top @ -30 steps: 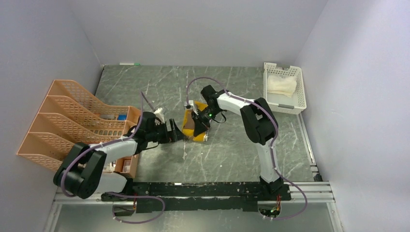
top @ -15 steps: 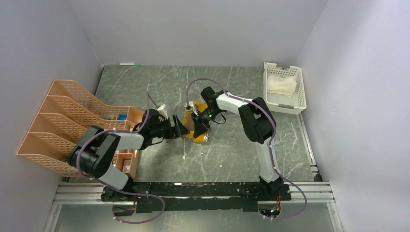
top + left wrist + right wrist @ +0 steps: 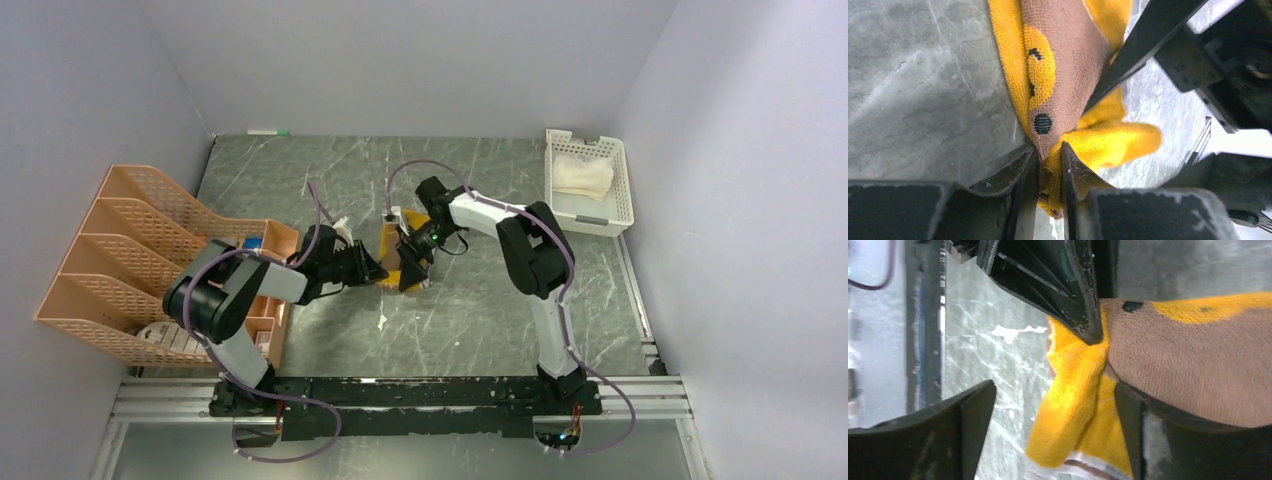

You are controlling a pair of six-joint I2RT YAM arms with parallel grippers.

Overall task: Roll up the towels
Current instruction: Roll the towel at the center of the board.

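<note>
The brown towel with mustard-yellow patches (image 3: 392, 254) lies bunched at the middle of the table, between my two grippers. My left gripper (image 3: 372, 270) reaches it from the left. In the left wrist view, that gripper (image 3: 1049, 150) is shut on a folded edge of the brown towel (image 3: 1058, 60). My right gripper (image 3: 408, 272) comes down from the right. In its own wrist view its jaws (image 3: 1055, 390) stand open around a hanging yellow fold (image 3: 1073, 405). The cream-white towel (image 3: 583, 175) rests in the white basket.
The white slotted basket (image 3: 625, 190) stands at the back right, by the wall. An orange mesh file rack (image 3: 140, 240) fills the left side, close behind my left arm. A rail runs along the near edge.
My left arm has swung right to the brown towel and its jaws have closed on the towel's edge. My right gripper, shut on the towel before, has opened.
</note>
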